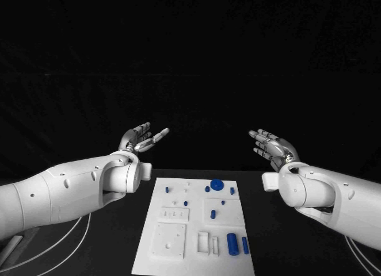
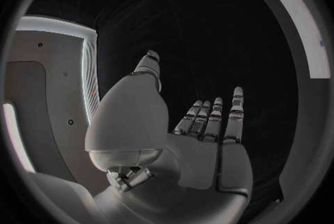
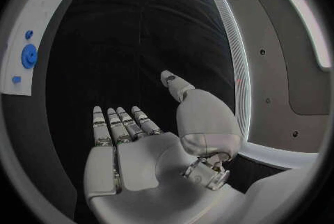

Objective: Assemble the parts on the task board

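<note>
Blue parts lie on the white task board on the black table, below and between my raised hands, left hand partly open and right hand spread wide, both holding nothing, with the upright-lying cylinders slightly nearer my right side.

Black surface bearing the white task board, laid lengthwise at its middle, short end toward the near edge.
</note>
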`<act>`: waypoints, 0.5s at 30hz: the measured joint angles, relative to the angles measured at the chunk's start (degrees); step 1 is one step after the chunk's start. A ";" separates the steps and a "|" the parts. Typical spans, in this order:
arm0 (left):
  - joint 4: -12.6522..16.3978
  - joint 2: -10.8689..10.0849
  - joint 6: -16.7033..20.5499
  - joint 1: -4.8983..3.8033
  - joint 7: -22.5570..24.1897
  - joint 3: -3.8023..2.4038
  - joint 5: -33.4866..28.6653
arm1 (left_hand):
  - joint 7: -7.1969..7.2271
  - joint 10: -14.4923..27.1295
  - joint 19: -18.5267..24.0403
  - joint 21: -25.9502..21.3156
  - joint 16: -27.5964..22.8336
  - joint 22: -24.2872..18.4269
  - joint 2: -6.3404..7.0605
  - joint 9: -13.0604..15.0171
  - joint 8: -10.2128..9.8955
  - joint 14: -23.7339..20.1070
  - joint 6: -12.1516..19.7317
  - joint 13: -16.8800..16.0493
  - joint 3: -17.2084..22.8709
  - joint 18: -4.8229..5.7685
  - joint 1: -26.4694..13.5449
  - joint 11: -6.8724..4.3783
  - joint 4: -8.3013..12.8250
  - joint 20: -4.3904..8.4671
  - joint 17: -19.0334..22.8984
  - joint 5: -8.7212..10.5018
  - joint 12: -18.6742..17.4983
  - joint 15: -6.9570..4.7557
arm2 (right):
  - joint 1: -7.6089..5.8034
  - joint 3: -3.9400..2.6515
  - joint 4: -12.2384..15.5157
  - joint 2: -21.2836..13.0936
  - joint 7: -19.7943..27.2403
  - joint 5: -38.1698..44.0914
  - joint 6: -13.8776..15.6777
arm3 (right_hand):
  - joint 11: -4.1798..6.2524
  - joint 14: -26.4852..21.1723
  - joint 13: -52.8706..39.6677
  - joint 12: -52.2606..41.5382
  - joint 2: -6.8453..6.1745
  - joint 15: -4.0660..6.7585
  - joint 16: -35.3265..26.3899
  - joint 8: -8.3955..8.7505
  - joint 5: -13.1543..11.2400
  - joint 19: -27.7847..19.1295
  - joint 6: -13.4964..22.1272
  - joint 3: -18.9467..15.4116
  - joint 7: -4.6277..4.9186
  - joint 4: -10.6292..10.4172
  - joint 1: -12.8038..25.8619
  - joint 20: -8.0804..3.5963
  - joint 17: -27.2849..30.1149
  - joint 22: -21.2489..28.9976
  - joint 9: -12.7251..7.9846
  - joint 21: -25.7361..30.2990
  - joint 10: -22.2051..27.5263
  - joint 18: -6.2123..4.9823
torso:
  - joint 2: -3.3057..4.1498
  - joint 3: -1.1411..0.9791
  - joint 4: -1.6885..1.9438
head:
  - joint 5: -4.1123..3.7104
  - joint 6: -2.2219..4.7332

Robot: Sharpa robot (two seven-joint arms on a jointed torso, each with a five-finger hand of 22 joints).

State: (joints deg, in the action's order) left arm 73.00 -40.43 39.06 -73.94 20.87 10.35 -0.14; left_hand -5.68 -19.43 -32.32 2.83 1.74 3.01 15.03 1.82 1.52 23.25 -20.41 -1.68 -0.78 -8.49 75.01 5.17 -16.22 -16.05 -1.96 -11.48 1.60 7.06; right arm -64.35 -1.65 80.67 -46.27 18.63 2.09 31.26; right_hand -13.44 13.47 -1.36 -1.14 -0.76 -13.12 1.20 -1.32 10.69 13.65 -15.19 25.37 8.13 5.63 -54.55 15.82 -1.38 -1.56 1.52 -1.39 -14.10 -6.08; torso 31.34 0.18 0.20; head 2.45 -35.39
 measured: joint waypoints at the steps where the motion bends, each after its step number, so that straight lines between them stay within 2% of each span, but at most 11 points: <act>1: -0.61 0.17 -0.51 -0.46 -0.68 0.36 0.01 | 0.06 -0.04 -0.18 0.00 0.00 0.07 0.16 0.00 0.00 0.21 -0.07 0.00 0.15 0.00 0.53 0.04 -0.16 -0.02 0.00 0.00 0.00 0.21 | -0.31 -0.10 -0.74 -0.13 -1.31 0.40 -1.79 | -0.23 0.30 -0.03 -0.10 0.07 -0.31 0.08 0.00 0.30 0.28 -0.23 0.37 -0.01 0.09 -1.08 0.28 -0.04 -0.03 0.03 -0.02 -0.23 -0.56 | 0.00 0.00 0.00 | 0.00 0.00; 3: -1.20 0.34 -1.15 -0.87 -1.55 0.68 0.02 | -0.18 -0.67 -1.21 0.00 0.00 0.15 0.50 0.08 0.21 1.13 -0.76 -0.09 0.03 0.00 2.65 0.25 -0.69 -0.45 -0.10 -0.48 0.00 0.29 | -0.69 -0.23 -1.68 -0.26 -3.23 1.00 -4.39 | -0.27 0.38 -0.03 -0.10 0.08 -0.38 0.11 0.00 0.41 0.28 -0.24 0.43 -0.02 0.15 -1.19 0.28 -0.04 -0.03 0.03 -0.04 -0.27 -0.54 | 0.01 0.00 0.01 | 0.01 0.00; 8: -1.50 0.44 -2.34 -1.03 -3.02 0.81 0.03 | -0.23 -0.67 -1.29 0.00 0.00 0.15 0.61 0.07 0.21 1.13 -0.81 -0.09 0.03 0.00 2.76 0.25 -0.68 -0.53 -0.11 -0.48 0.00 0.31 | -1.46 -0.51 -3.38 -0.51 -7.44 2.43 -10.15 | -0.24 0.38 -0.03 -0.10 -0.69 -0.39 0.11 0.00 0.41 0.28 -0.24 0.57 -0.02 0.29 -2.57 0.28 -0.04 -0.02 0.03 -0.04 -0.66 -0.55 | 0.01 0.00 0.01 | 0.01 -0.01; 10: -1.50 0.45 -2.68 -1.03 -3.40 0.81 0.03 | -0.35 -0.99 -1.53 0.11 0.10 0.18 0.61 0.07 0.21 1.66 -0.91 -0.09 0.03 -0.53 2.76 0.56 -0.69 -0.53 -0.11 -0.48 0.00 0.42 | -1.61 -0.56 -3.77 -0.58 -8.77 2.93 -11.98 | -0.29 0.82 -0.05 -0.10 -0.60 -0.56 0.11 0.00 0.41 0.28 -0.69 0.31 0.02 0.07 -3.42 0.28 -0.03 -0.02 0.03 -0.04 -0.98 -0.55 | 0.01 0.00 0.01 | 0.01 -0.01; 12: -1.51 0.45 -2.97 -1.03 -3.68 0.81 0.04 | -0.81 -1.81 -2.62 0.26 0.26 0.31 0.50 0.07 0.21 2.70 -1.36 -0.15 0.19 -0.88 2.88 0.76 -0.84 -0.49 -0.19 -0.48 0.00 0.42 | -1.65 -0.57 -4.07 -0.54 -9.57 3.53 -13.21 | -0.24 1.61 -0.11 -0.10 -0.35 -0.55 0.11 0.00 1.31 0.43 -1.36 -1.61 0.11 0.27 -5.02 0.42 -0.10 -0.02 0.07 -0.04 -1.94 -0.54 | 0.01 0.00 0.01 | 0.01 -0.01; 13: -1.51 0.43 -3.12 -1.03 -3.77 0.81 0.04 | -1.07 -2.34 -3.36 0.29 0.26 0.33 0.21 0.13 0.21 3.50 -1.73 -0.18 0.27 -0.88 3.16 1.08 -0.87 -0.48 -0.23 -0.48 0.00 0.41 | -1.65 -0.57 -4.22 -0.49 -9.76 3.87 -13.55 | -0.17 2.02 -0.13 -0.10 0.57 -0.40 0.11 -0.03 2.12 0.64 -1.88 -4.03 0.09 0.56 -6.08 0.63 -0.12 -0.08 0.11 -0.04 -2.48 -0.54 | 0.01 0.01 0.01 | 0.01 -0.07; 15: -1.51 0.39 -3.35 -1.03 -3.88 0.81 0.04 | -1.51 -4.08 -5.15 0.73 0.50 0.52 -0.42 0.24 0.32 5.81 -3.07 -0.26 1.06 -0.87 3.36 1.51 -0.86 -0.46 -0.39 -0.48 0.18 0.48 | -1.64 -0.56 -4.43 -0.43 -9.96 4.52 -13.95 | -0.08 3.66 -0.27 -0.17 0.61 -0.42 0.18 -0.33 2.86 1.46 -3.44 -5.57 0.15 1.20 -7.64 0.67 -0.25 -0.18 0.21 -0.14 -4.14 -0.55 | 0.01 0.01 0.02 | 0.04 -0.20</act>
State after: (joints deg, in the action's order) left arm 71.49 -40.04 35.71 -74.97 16.99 11.17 -0.10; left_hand -7.19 -23.51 -37.47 3.56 2.23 3.52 14.61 2.06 1.84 29.06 -23.48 -1.93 0.28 -9.36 78.37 6.68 -17.08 -16.51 -2.35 -11.97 1.78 7.54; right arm -66.00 -2.22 76.24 -46.70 8.67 6.61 17.30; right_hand -13.52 17.13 -1.64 -1.31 -0.15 -13.54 1.38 -1.64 13.55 15.11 -18.63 19.80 8.28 6.82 -62.19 16.49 -1.63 -1.75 1.73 -1.53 -18.24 -6.63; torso 31.35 0.19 0.22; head 2.49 -35.59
